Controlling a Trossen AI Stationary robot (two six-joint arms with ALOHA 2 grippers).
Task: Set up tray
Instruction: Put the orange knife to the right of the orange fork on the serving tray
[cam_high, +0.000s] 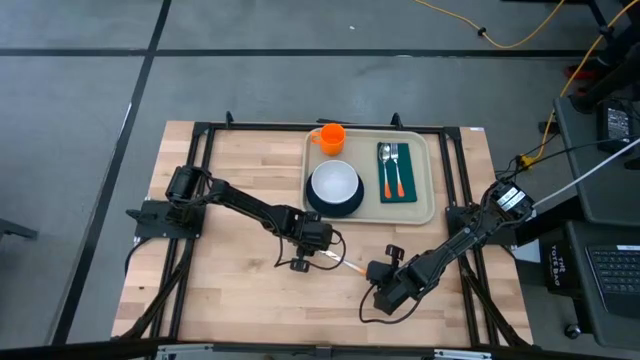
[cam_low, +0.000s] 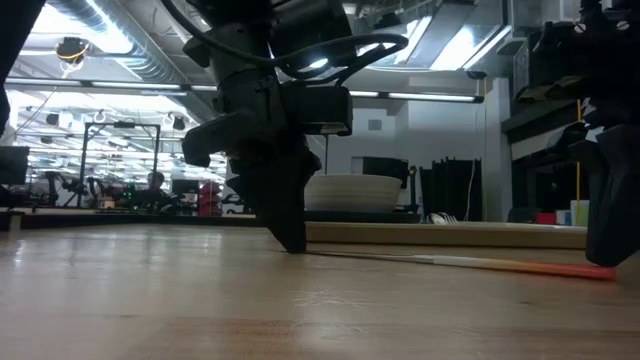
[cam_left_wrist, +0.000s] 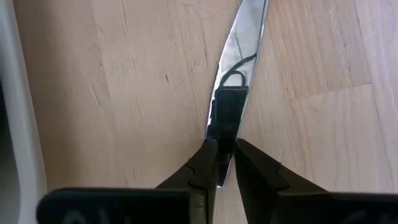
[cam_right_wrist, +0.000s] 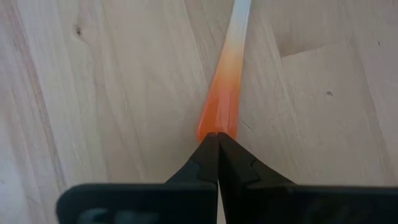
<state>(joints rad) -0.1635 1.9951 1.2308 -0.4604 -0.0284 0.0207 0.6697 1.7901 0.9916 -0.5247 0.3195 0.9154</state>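
Meanwhile the left claw (cam_high: 300, 262), slightly open around the knife (cam_high: 341, 264), sits near the tray (cam_high: 432, 180).

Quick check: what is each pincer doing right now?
Left pincer: slightly open around the silver, orange-handled knife's blade.
Right pincer: shut at the knife's handle end.

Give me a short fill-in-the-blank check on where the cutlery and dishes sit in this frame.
1. The white bowl sits on the dark ____ on the tray.
2. The fork and spoon lie on the green ____.
3. The left gripper has its jaws around the ____ end of the knife, which lies on the table.
4. The right gripper is shut at the knife's ____ handle.

Missing words: plate; napkin; blade; orange
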